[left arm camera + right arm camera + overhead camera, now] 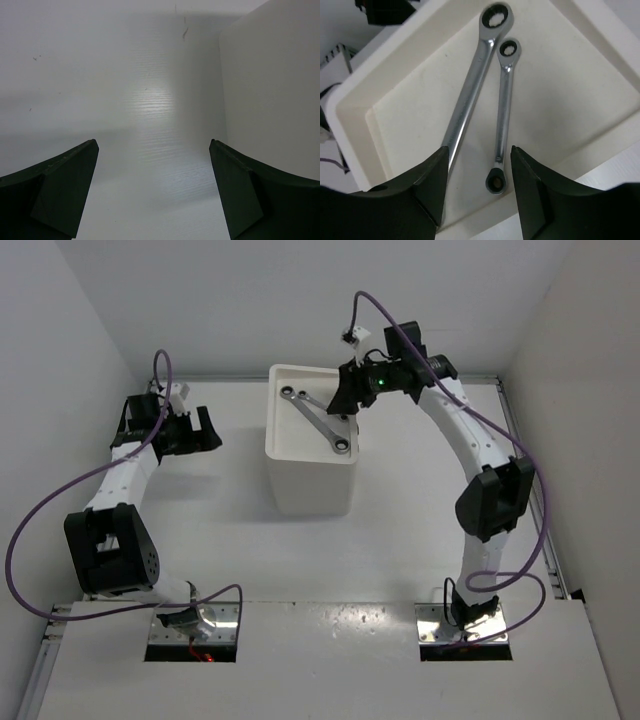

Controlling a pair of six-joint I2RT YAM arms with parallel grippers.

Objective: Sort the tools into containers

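Now the long wrench and short wrench lie in the top tray; your right fingers and left fingers are apart, empty. Next, probably lift clear.

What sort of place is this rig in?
Likely a lab robot test cell: plain white walls enclose a white table, left arm and right arm are bolted at its near edge, and a white box holds two silver wrenches in its top tray.

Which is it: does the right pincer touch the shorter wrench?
Apart. The right wrist view shows white tray between the shorter wrench and both fingers of the right pincer.
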